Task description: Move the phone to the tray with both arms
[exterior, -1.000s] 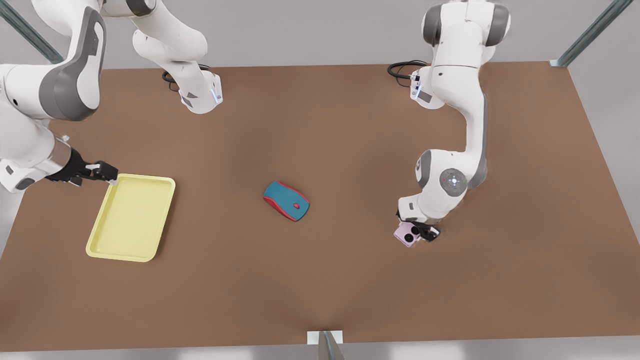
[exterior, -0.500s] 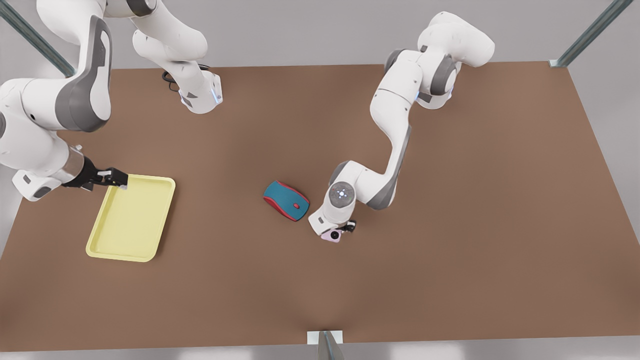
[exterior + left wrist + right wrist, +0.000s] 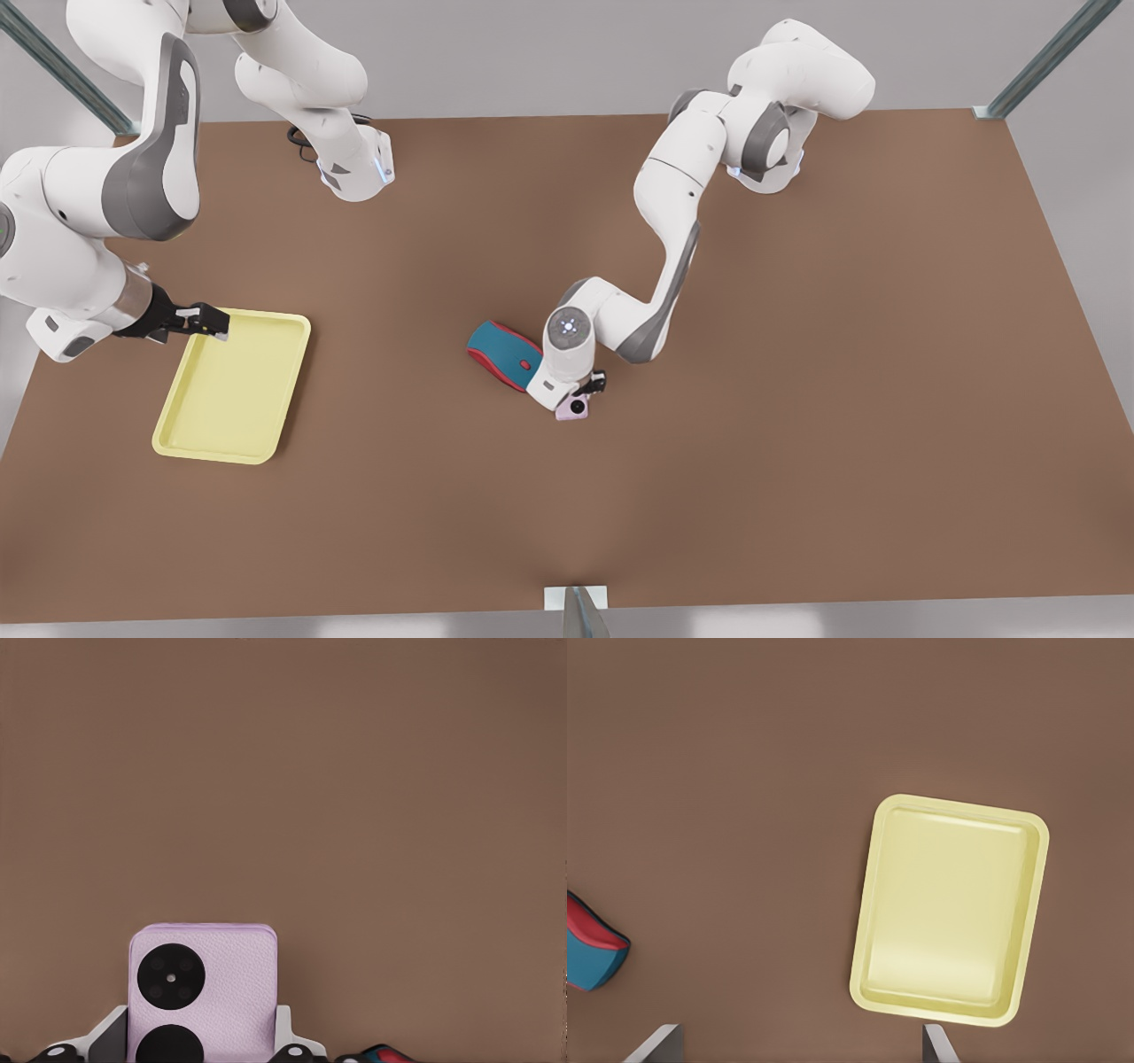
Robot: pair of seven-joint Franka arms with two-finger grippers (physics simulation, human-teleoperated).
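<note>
The left tool (image 3: 586, 395) grips the phone (image 3: 572, 408) at mid-bench beside the mouse (image 3: 503, 354), seemingly for handover; the right tool (image 3: 205, 321), fingers spread, waits over the tray (image 3: 232, 438) at far left.

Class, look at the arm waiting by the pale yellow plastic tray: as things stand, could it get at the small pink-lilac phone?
Probably not yet. The right gripper, open, hovers at the pale yellow rectangular tray. The pink-lilac phone sits clamped in the left gripper beyond the teal-and-red mouse, mid-table.
</note>
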